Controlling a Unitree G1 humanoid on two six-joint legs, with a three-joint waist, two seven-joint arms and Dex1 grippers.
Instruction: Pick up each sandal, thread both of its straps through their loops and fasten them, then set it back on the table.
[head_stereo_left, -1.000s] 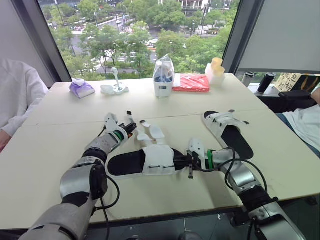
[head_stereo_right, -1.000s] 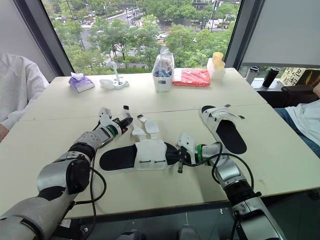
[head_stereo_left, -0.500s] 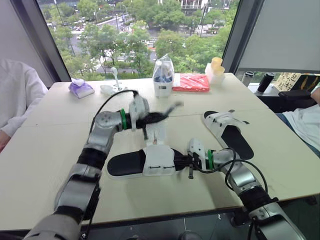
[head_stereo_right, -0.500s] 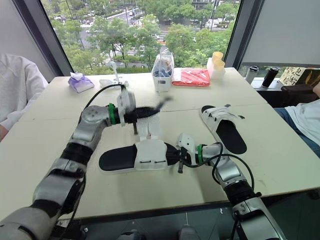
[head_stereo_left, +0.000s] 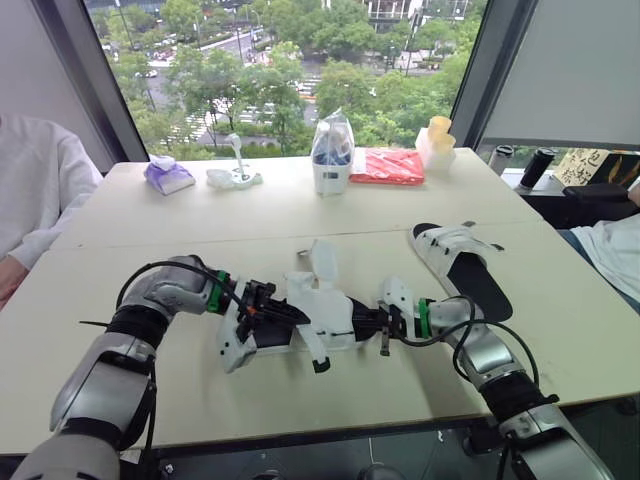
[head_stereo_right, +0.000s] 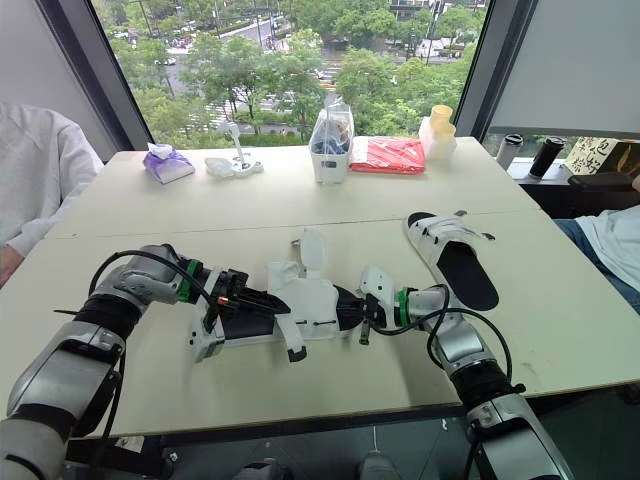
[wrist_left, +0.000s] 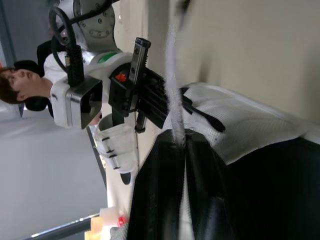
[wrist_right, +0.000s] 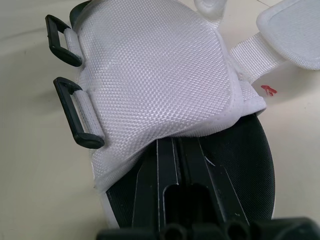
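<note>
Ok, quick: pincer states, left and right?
Left pincer: shut on a white strap.
Right pincer: shut, tips tucked into the sandal.

The sandal (wrist_right: 165, 75) is black underneath with a white top of tiny woven bumps — its two loops (wrist_right: 78, 114) are black. Beyond the sandal sit a red packet (head_stereo_left: 385, 165) and a purple pack (head_stereo_left: 165, 175) — the table (head_stereo_left: 130, 240) is cream.

sandal (head_stereo_left: 325, 315) on table (head_stereo_left: 300, 210), second sandal (head_stereo_left: 470, 280) right
</note>
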